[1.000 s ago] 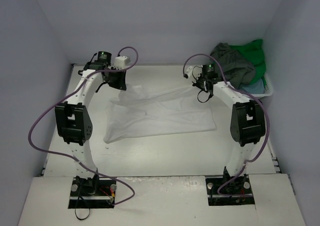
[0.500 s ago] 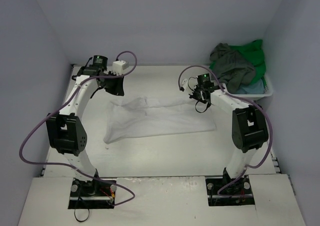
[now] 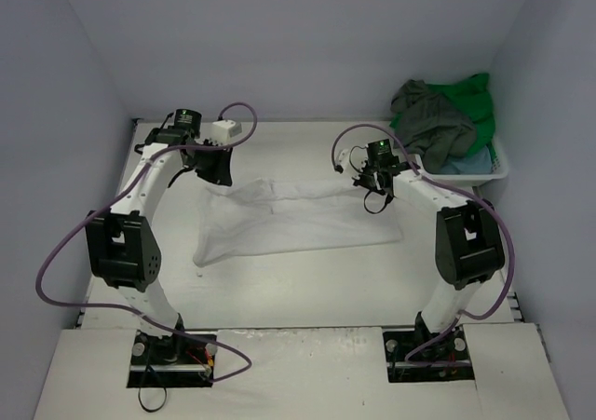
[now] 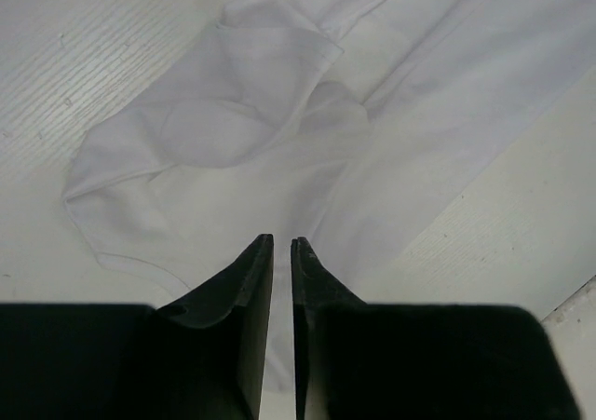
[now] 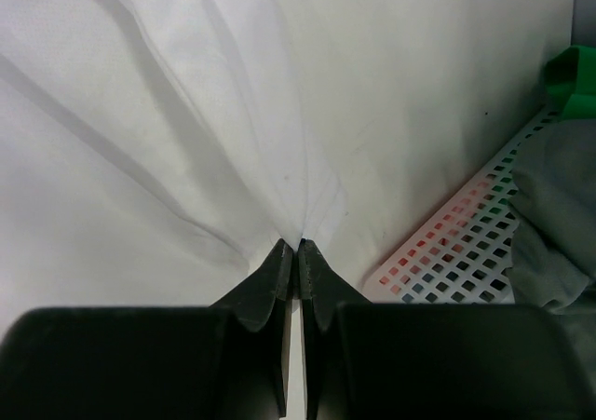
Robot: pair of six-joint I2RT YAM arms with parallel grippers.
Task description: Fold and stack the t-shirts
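Both outstretched: left tool (image 4: 281,241) empty, right tool (image 5: 299,243) pinches t-shirt (image 3: 298,220)

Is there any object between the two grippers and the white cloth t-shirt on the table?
Nothing visible. The left gripper hovers empty and the right gripper is closed on the far edge of the white cloth t-shirt; the white plastic basket stands off to the right.

A robotics lab test cell is indicated. A white surface (image 3: 307,290) is boxed in on three sides by bare lilac-grey walls (image 3: 307,38). A left arm (image 3: 121,248) and a right arm (image 3: 470,248) are bolted to plates at its near edge, and purple cables (image 3: 237,105) are looped loosely along them. A white t-shirt (image 3: 307,220) and a clothes-filled plastic basket (image 3: 503,164) are laid out on it.
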